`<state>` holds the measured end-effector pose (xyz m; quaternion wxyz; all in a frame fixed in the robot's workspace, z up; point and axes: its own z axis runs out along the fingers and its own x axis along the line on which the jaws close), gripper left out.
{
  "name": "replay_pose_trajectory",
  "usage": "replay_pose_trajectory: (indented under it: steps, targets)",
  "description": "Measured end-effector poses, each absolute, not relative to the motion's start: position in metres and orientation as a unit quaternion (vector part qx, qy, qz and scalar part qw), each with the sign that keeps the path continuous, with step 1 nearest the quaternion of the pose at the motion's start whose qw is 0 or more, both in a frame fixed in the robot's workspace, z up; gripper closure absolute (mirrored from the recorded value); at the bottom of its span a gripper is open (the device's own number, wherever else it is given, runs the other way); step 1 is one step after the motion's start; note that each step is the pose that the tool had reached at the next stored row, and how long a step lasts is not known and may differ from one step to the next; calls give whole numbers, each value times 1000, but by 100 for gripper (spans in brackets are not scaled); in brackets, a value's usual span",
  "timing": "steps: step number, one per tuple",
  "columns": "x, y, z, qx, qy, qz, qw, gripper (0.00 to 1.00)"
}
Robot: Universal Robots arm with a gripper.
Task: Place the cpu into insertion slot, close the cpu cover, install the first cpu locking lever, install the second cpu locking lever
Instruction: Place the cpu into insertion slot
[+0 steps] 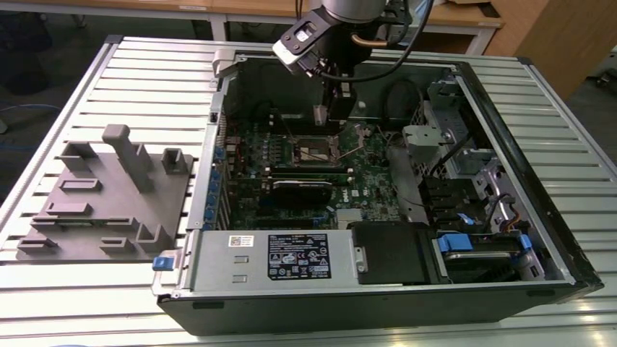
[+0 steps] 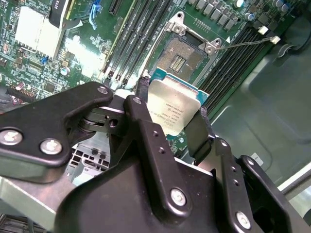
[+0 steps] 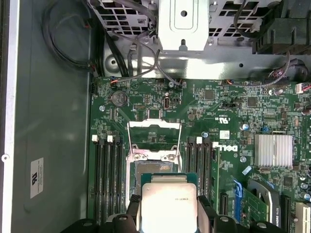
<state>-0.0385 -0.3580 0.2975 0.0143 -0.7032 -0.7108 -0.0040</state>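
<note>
My gripper is shut on the cpu, a square chip with a silvery top, held by two opposite edges between black fingers. The first wrist view has the cpu hanging above and partly covering the insertion slot. The slot's tan pin field lies bare. Beside it the cpu cover, a thin metal frame, stands swung open. A thin locking lever sticks out sideways from the socket. In the exterior view the gripper hovers inside the open case, just above the slot.
Long black memory slots flank the socket on both sides. A black card and a power supply lie nearer the case front. A drive cage is on the exterior view's right, a grey fixture on its left.
</note>
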Motion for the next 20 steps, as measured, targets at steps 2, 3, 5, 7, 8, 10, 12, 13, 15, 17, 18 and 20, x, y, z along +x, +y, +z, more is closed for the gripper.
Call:
replay_pose_trajectory:
  steps: [2, 3, 5, 7, 8, 10, 12, 13, 15, 17, 18, 20]
  targets:
    - [-38, -358, 297, -703, -711, -5, 13, 46]
    - [-38, -358, 297, -703, -711, -5, 13, 46]
    - [-38, -358, 297, -703, -711, -6, 13, 46]
    - [-38, -358, 297, -703, -711, -6, 13, 46]
    - [-38, -358, 296, -703, -711, -6, 12, 46]
    - [-38, -358, 296, -703, -711, -7, 12, 46]
    - [-38, -358, 295, -703, -711, -8, 11, 46]
    - [-38, -358, 295, -703, -711, -8, 10, 46]
    - [-38, -358, 294, -703, -711, -9, 10, 46]
    - [-38, -358, 294, -703, -711, -10, 9, 46]
    - [-38, -358, 294, -703, -711, -10, 9, 46]
    - [-38, -358, 294, -703, -711, -10, 8, 46]
